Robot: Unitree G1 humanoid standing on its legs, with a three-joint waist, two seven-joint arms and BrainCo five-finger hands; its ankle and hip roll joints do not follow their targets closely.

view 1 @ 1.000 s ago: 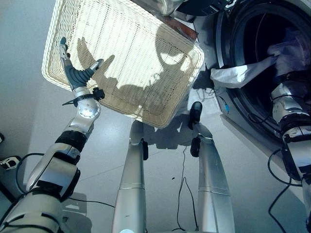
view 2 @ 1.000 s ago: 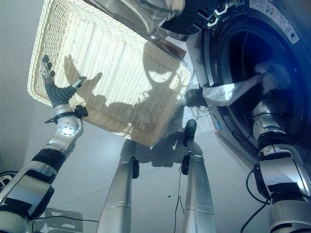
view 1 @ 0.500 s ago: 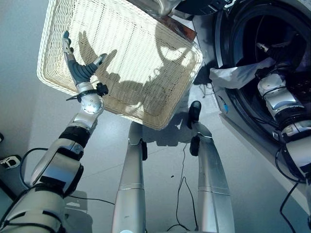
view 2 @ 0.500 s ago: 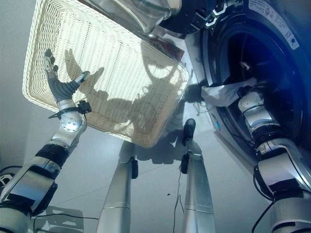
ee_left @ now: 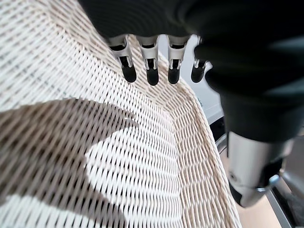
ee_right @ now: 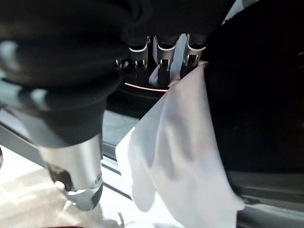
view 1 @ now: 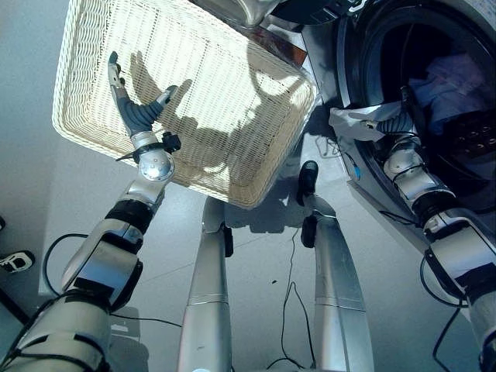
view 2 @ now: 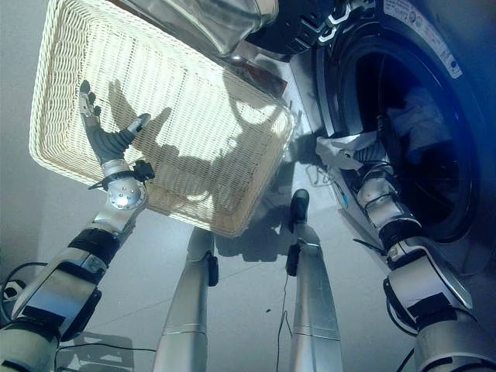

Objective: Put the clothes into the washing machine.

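Down at the drum's lower rim, the right hand [view 1: 397, 124] is open at a white cloth [ee_right: 180, 156], its fingers [ee_right: 159, 53] spread by the upper edge. That cloth hangs out of the washing machine [view 2: 434, 116], draped over the door opening's lower edge, one end inside and the other spilling out towards the floor. Deeper in the dark drum lies more pale laundry [view 1: 457, 81], too dim to tell apart. Its far side is cut off by the frame. Over the wicker basket [view 1: 85, 46], the left hand [view 1: 136, 112] hovers with fingers [ee_left: 151, 71] straight and spread, thumb apart, holding nothing; whether the fingertips touch the weave cannot be told. Only shadows lie on the basket's floor, and its far corner is hidden behind the machine's open door [view 2: 209, 19].
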